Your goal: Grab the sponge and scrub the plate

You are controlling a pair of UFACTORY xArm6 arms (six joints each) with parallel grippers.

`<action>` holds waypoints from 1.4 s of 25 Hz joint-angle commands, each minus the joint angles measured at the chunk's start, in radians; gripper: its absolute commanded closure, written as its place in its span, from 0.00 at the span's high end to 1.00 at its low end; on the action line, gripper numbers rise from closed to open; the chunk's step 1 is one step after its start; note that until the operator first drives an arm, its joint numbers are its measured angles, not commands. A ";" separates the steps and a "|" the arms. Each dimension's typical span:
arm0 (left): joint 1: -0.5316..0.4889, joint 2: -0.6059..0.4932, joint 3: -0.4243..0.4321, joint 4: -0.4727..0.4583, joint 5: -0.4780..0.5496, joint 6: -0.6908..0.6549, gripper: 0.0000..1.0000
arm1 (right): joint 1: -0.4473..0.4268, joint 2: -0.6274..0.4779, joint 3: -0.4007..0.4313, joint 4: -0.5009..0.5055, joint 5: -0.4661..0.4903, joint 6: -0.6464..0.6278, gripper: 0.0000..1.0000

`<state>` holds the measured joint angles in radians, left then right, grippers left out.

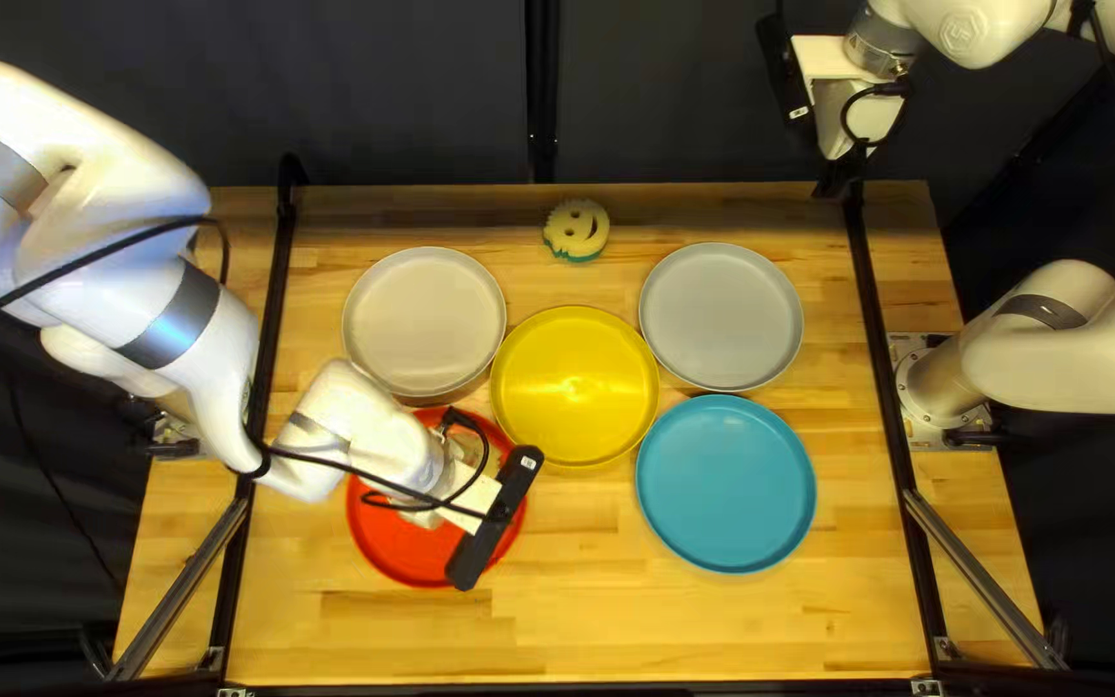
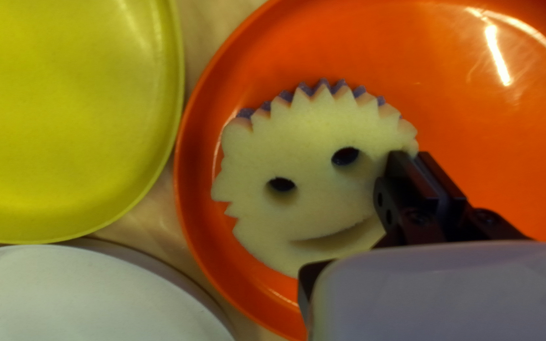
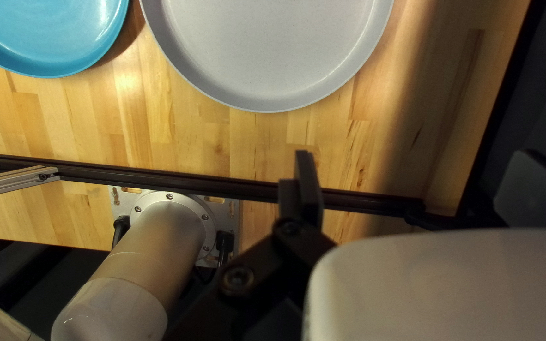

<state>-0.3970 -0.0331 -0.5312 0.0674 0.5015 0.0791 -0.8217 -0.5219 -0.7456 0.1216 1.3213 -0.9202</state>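
Left gripper: positioned over the round red plastic plate, near left on the wooden tabletop. In its wrist view, the left gripper has its jaws closed close together, overlapping one side of the round pale-yellow foam sponge. The sponge has a toothed edge, two eye holes, a smile-shaped slot and a darker underside. Whether the jaws pinch its edge cannot be told.

Sponge location: face up within the red plate's outline, toward the side facing the round yellow plate. Contact between sponge and plate cannot be confirmed.

Right gripper: raised beyond the far right part of the tabletop. The right gripper has its jaws wide apart and holds nothing.

Other items: a second toothed smiling sponge at the far edge, centre; a round off-white plate, far left; a round grey plate, far right; a round blue plate, near right.
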 commanded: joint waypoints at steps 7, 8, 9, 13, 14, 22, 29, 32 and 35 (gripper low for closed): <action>-0.171 0.069 -0.076 -0.015 -0.009 -0.146 0.00 | 0.000 0.000 0.000 0.000 0.000 0.000 1.00; -0.194 0.072 -0.090 -0.012 -0.002 -0.174 0.00 | 0.000 0.000 0.000 0.000 0.000 0.000 1.00; -0.207 0.074 -0.099 -0.010 0.004 -0.190 0.00 | 0.000 0.000 0.000 0.000 0.000 0.000 1.00; -0.243 0.072 -0.116 0.002 0.016 -0.245 0.00 | 0.000 0.000 0.000 0.000 0.000 0.000 1.00; -0.241 0.067 -0.109 0.002 0.014 -0.245 0.00 | 0.000 0.000 0.000 0.000 0.000 0.000 1.00; -0.141 -0.008 0.014 -0.045 -0.038 -0.132 0.00 | 0.000 0.000 0.000 0.000 0.000 0.000 1.00; -0.041 -0.094 0.095 -0.100 -0.036 -0.003 0.00 | 0.000 0.000 0.000 0.000 0.000 0.000 1.00; -0.014 -0.129 0.129 -0.126 -0.035 0.038 0.00 | 0.000 0.000 0.000 0.000 0.000 0.000 1.00; -0.026 -0.120 0.129 -0.137 -0.045 0.034 0.00 | 0.000 0.000 0.000 0.000 0.000 0.000 1.00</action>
<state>-0.4155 -0.1583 -0.4025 -0.0607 0.4637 0.1141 -0.8217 -0.5219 -0.7456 0.1216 1.3213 -0.9202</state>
